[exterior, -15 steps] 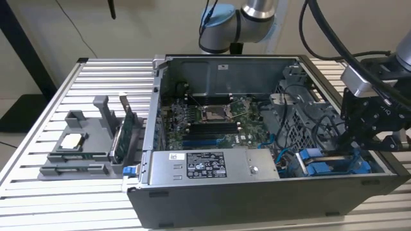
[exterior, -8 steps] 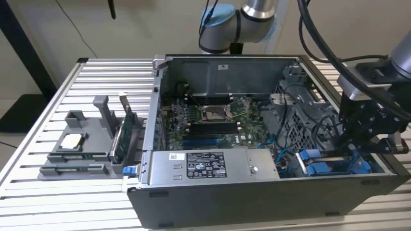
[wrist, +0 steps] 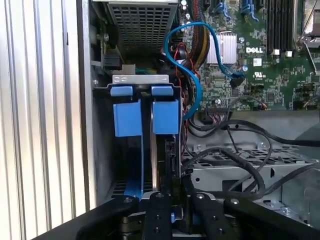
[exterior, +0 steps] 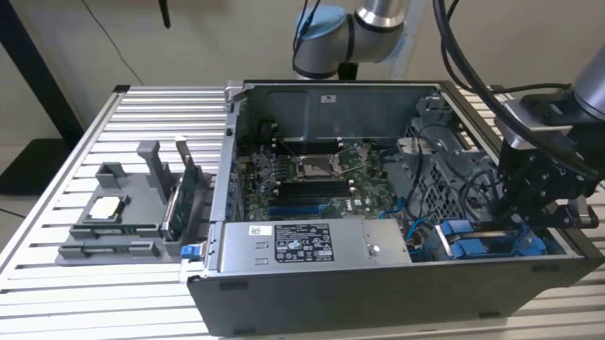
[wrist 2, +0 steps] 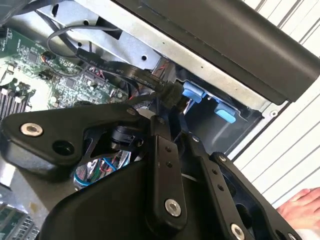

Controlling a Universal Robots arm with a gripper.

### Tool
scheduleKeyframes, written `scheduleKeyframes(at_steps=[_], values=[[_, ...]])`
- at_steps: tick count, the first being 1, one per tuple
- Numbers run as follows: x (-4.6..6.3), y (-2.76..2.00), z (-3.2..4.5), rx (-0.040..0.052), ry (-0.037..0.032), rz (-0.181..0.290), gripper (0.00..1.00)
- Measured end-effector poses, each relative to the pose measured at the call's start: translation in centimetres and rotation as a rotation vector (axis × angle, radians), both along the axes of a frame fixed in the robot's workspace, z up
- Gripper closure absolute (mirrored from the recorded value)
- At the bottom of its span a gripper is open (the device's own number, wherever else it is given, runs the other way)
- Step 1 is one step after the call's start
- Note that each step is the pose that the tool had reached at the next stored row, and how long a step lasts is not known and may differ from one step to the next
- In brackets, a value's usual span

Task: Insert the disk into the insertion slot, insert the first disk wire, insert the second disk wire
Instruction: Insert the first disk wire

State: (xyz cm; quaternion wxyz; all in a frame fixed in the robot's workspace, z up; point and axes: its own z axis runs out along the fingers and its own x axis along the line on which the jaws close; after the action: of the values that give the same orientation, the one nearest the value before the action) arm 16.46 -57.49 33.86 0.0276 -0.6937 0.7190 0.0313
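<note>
The gripper, pinched shut on a black wire connector, hangs over the 3 o'clock end of the seated disk, whose long axis runs 9-to-3 in the exterior view.

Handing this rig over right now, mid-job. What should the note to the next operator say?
Claw: low over the front corner of the computer case, at the exterior view's right; closed on a black cable's plug.
Disk: seated in the insertion slot, beside an empty blue caddy.
Wires: a black cable's plug sits at the claw's tip by the disk's end; whether it is plugged in is unclear.
Done: disk in. Left: both disk wires unconfirmed.
</note>
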Motion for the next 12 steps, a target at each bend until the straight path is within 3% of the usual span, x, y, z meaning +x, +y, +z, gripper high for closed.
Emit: scheduleKeyframes(at_steps=[1,7,9,12], values=[[0.0,0.00,0.55,-0.0015,-0.0001,0.000,0.74],[0.0,-0.01,2.84,-0.0011,-0.0001,0.000,0.74],[0.0,0.00,3.36,-0.0011,-0.0001,-0.001,0.74],[0.0,0.00,3.49,-0.0008,-0.0001,-0.001,0.74]])
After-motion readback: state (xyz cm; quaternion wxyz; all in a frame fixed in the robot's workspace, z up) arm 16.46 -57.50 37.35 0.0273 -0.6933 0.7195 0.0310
